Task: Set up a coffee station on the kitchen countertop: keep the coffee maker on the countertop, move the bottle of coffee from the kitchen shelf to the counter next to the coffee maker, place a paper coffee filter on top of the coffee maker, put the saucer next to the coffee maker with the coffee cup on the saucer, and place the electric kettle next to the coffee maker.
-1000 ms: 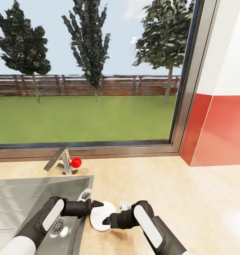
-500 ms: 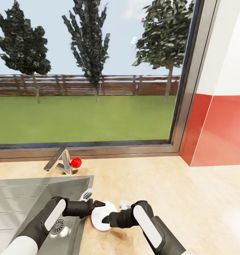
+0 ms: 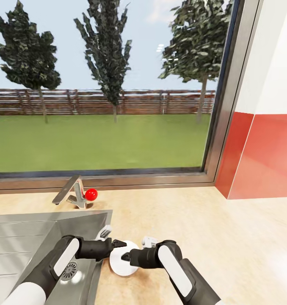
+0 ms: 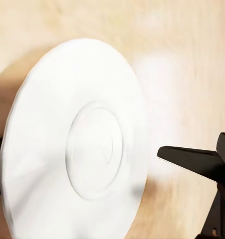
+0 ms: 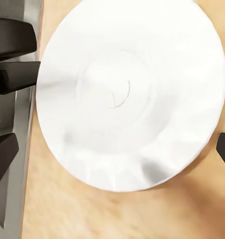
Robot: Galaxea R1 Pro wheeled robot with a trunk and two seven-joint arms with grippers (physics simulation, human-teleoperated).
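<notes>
saucer [image 3: 120,264] held above countertop [image 3: 228,241] right of sink [image 3: 29,241], faucet [image 3: 73,195] behind sink

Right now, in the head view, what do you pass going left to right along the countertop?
sink → faucet → left gripper → saucer → right gripper → red wall panel

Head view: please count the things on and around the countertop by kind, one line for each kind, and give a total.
Saucer: 1
Sink: 1
Faucet with a red knob: 1
Grippers: 2, the left gripper and the right gripper, both at the saucer
Total: 5
</notes>
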